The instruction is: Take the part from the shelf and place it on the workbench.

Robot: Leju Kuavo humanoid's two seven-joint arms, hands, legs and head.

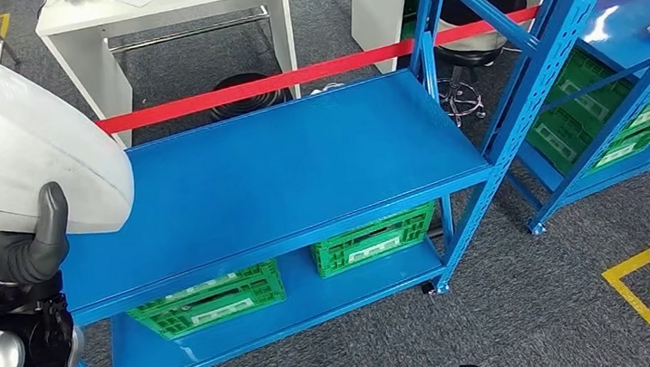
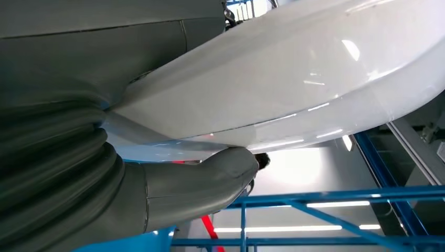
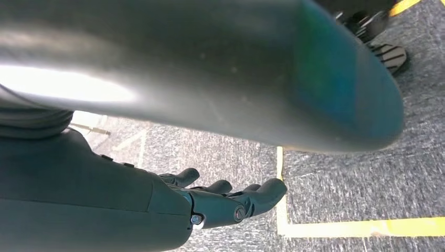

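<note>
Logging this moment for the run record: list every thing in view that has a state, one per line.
White part: lifted, held by the left hand.
Left hand: gripping the white part, thumb on its edge.
Right hand: holding nothing, fingers apart, above the floor.
Blue shelf: top level bare.
Green crates: on the lower level.

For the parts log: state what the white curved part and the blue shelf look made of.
Large white curved shell part: looks like glossy moulded plastic, from the sharp light streaks; could be painted. Blue shelf: seemingly painted sheet metal, given its thin flat deck and perforated uprights.
</note>
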